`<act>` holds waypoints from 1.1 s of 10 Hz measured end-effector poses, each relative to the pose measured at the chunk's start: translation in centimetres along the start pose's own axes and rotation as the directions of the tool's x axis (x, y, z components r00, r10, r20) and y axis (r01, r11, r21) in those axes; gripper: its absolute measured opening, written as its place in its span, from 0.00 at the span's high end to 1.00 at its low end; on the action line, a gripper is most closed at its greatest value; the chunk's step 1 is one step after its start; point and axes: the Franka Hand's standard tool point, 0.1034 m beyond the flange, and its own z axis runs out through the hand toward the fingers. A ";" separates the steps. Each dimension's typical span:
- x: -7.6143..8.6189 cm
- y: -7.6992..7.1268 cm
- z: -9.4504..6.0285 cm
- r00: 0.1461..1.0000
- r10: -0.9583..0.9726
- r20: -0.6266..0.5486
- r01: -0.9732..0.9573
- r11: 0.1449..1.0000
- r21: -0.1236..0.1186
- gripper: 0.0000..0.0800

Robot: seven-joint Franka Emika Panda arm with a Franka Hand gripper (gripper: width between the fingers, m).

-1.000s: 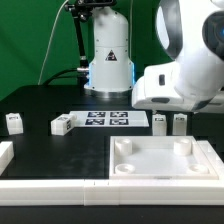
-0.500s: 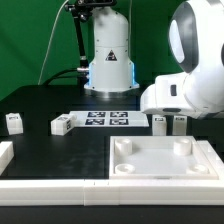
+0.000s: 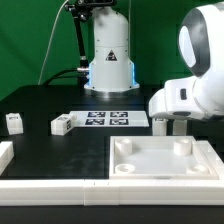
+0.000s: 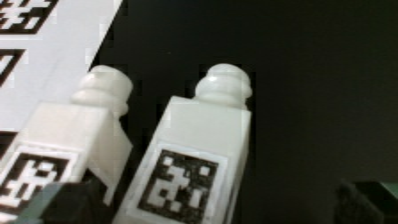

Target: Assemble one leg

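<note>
Leg [image 4: 199,140] sits on the black counter [image 4: 320,90], just beside a second leg [image 4: 75,135], near the marker board [image 4: 54,40]; tool [image 4: 217,200] released, hovering over both; step judged: approach for grasp; next: centre on one leg, descend, clench.

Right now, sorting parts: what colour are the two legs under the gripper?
White legs, black-and-white square tags; clearest in the wrist view.
</note>
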 end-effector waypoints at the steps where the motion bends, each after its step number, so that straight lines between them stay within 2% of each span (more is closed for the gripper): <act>1: 0.0 0.0 0.2 1.000 -0.002 0.003 0.002 1.000 -0.001 0.19; 6: 0.3 1.2 1.1 1.000 -0.008 0.011 0.008 1.000 0.005 0.19; 8: 0.2 1.2 1.4 1.000 -0.004 0.015 0.004 1.000 0.003 0.19; 9: 0.2 1.2 1.4 1.000 -0.004 0.015 0.004 1.000 0.003 0.30; 10: 0.2 1.2 1.4 1.000 -0.004 0.015 0.004 1.000 0.003 0.53; 11: 0.2 1.2 1.4 1.000 -0.004 0.015 0.004 1.000 0.003 0.65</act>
